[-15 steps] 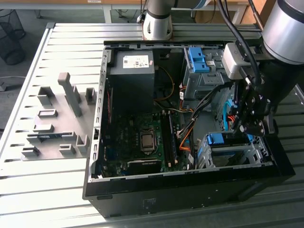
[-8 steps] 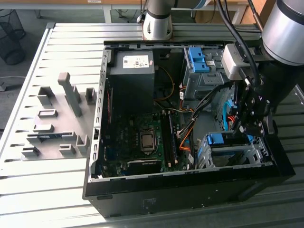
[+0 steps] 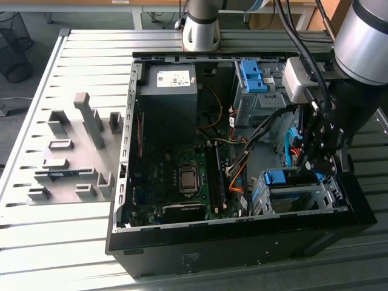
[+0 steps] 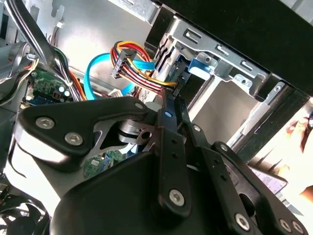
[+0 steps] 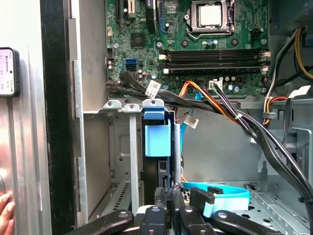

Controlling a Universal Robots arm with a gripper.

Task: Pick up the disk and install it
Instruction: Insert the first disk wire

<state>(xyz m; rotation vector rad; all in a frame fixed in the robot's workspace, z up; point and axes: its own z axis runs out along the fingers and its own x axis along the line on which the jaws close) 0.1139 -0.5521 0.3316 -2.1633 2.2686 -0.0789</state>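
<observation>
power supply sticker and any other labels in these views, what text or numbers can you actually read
None can be read.
White sticker on the power supply: print too small to read.
White tag on the black cable bundle in the first wrist view: marks too blurred to read.
Lettering on the motherboard: too small to read.
Disk in the drive cage, near the gripper: no legible print.

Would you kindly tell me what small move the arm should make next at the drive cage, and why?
Probably a slow, straight push further into the slot. In the first wrist view the gripper lines up with the disk, whose blue rail end already stands between the walls of the metal drive cage. Cables run close by, so sideways motion looks risky.
</observation>
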